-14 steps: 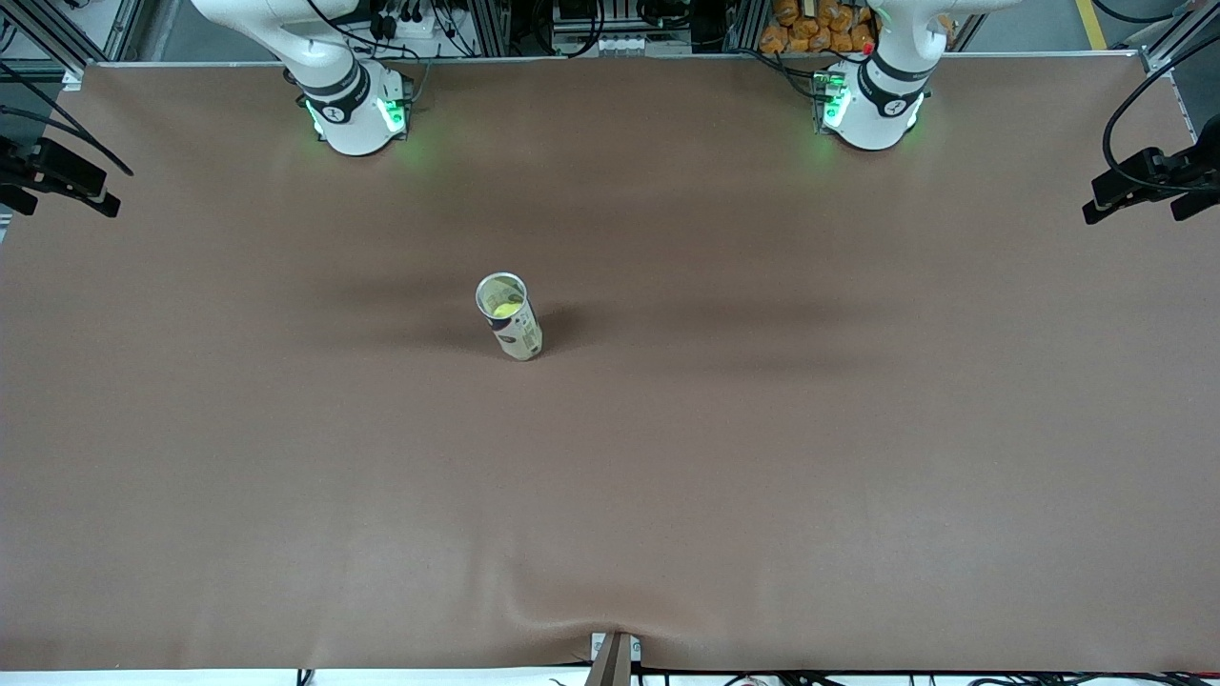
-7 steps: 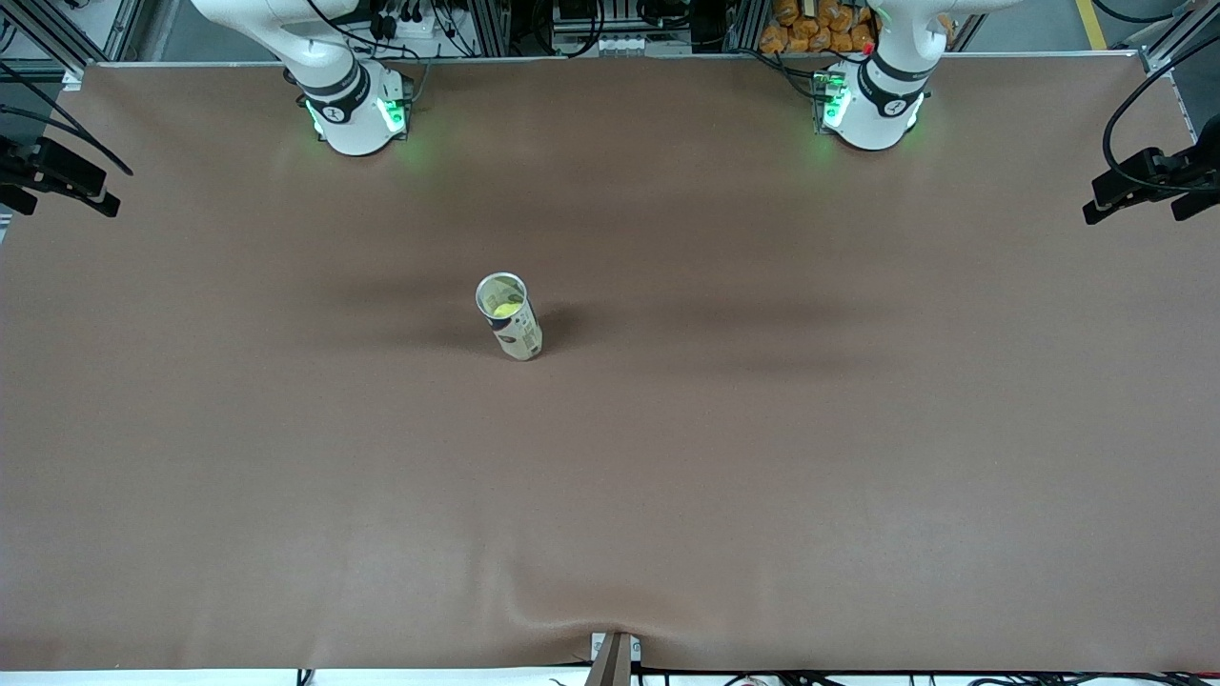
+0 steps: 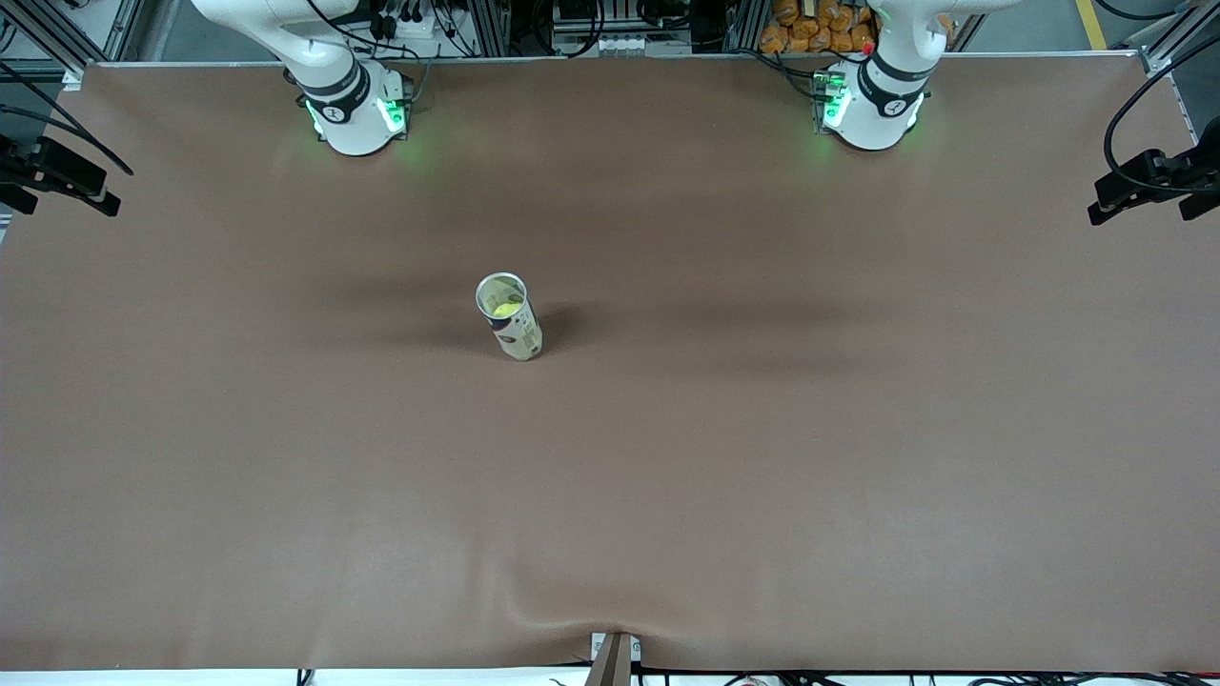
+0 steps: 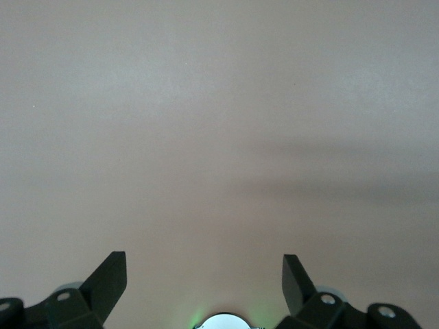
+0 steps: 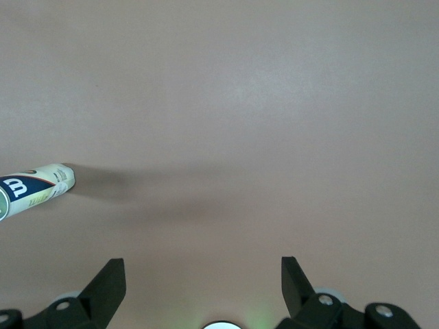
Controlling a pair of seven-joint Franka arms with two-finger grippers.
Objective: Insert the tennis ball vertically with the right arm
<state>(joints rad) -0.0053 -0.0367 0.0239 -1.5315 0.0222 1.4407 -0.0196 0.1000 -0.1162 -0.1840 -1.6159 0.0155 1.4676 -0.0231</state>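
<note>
A tall clear can (image 3: 510, 319) with a printed label stands upright near the table's middle, somewhat toward the right arm's end. A yellow-green tennis ball (image 3: 502, 307) shows inside it through the open top. The right wrist view catches the can (image 5: 31, 188) at its edge. My right gripper (image 5: 203, 271) is open, high over bare table with nothing between its fingers. My left gripper (image 4: 204, 267) is open too, over bare table, empty. Both hands show in the front view, as do the arm bases.
The brown table cover (image 3: 762, 429) has a small bump at its edge nearest the front camera. The right arm's base (image 3: 353, 110) and left arm's base (image 3: 872, 105) stand along the edge farthest from that camera. Black grippers jut in at both ends.
</note>
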